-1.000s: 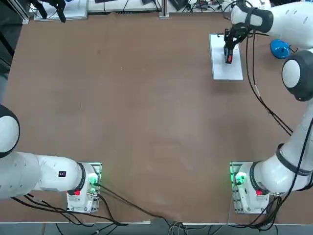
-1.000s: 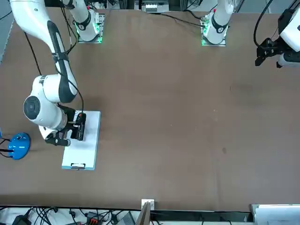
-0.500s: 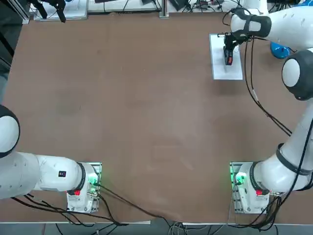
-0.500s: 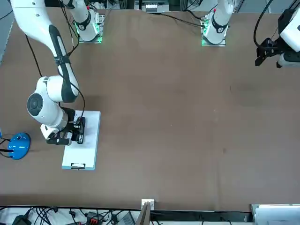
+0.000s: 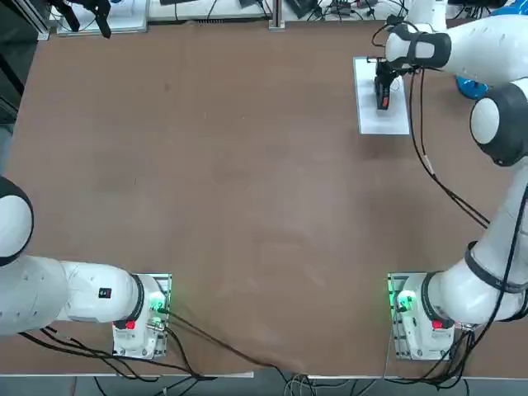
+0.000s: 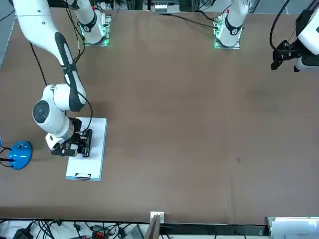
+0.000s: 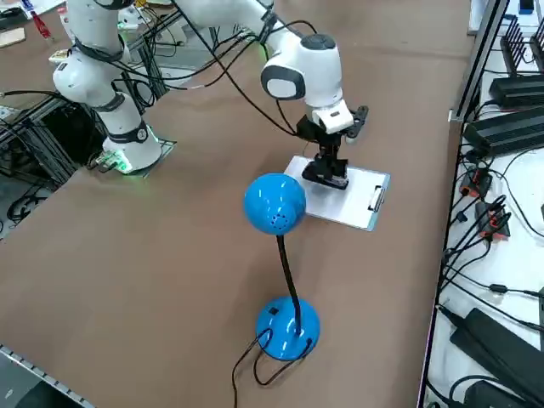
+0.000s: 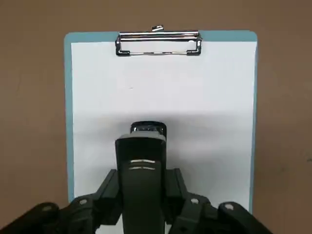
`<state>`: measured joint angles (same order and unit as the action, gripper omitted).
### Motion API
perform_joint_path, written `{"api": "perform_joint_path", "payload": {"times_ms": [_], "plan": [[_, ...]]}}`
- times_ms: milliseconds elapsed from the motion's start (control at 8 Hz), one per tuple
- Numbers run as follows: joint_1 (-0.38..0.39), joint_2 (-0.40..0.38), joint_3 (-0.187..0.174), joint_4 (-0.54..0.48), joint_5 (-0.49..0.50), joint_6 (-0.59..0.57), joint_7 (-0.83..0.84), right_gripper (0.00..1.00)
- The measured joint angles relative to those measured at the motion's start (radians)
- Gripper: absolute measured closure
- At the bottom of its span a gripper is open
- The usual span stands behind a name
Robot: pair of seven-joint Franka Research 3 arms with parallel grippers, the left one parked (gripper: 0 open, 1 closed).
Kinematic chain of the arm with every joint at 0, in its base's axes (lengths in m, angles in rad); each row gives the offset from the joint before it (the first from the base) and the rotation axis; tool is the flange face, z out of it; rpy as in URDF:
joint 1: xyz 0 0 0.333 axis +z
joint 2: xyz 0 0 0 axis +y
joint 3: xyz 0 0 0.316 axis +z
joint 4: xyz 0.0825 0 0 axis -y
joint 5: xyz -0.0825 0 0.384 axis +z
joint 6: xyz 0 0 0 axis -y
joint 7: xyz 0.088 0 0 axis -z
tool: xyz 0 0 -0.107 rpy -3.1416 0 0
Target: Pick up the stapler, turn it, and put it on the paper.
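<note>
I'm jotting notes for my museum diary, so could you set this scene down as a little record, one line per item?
working arm: the robot's right
gripper: right gripper, over the paper, fingers closed on the stapler
held item: black stapler
target: white paper on a clipboard with a metal clip
stapler's place: above the paper; whether it touches, I cannot tell
nearby: blue lamp, its round base on the brown table
task stage: stapler picked up, not yet released
</note>
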<state>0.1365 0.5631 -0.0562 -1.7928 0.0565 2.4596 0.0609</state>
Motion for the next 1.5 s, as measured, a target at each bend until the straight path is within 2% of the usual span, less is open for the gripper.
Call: {"api": "perform_joint_path", "payload": {"times_ms": [1500], "plan": [[0.0,0.021,-0.001,-0.006,-0.001,0.062,-0.042,0.56]]}}
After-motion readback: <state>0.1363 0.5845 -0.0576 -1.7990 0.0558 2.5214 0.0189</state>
